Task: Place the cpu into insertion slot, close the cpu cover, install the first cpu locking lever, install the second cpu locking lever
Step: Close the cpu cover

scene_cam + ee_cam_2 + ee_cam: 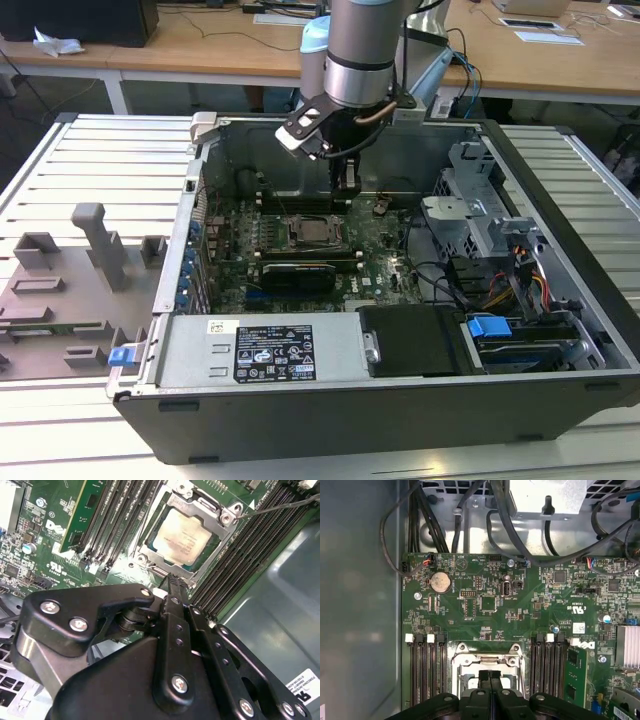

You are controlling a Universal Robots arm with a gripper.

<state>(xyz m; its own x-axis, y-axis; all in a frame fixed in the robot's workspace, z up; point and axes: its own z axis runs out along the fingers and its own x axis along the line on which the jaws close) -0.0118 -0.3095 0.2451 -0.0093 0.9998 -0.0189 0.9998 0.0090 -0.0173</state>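
You have the cpu [182, 535] seated in the insertion slot [148, 560], mid-board on the motherboard [485, 605] between the memory-slot banks. The cpu cover [202, 505] lies flat around it. The hand [490, 676] hangs at the slot's rim, with the cpu just beyond the fingertips. The fingers are pressed together and grip nothing visible. The arm reaches straight down into the case, wrist vertical.

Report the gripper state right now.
Gripper: closed, nothing seen held, tip near the edge of the cpu cover.
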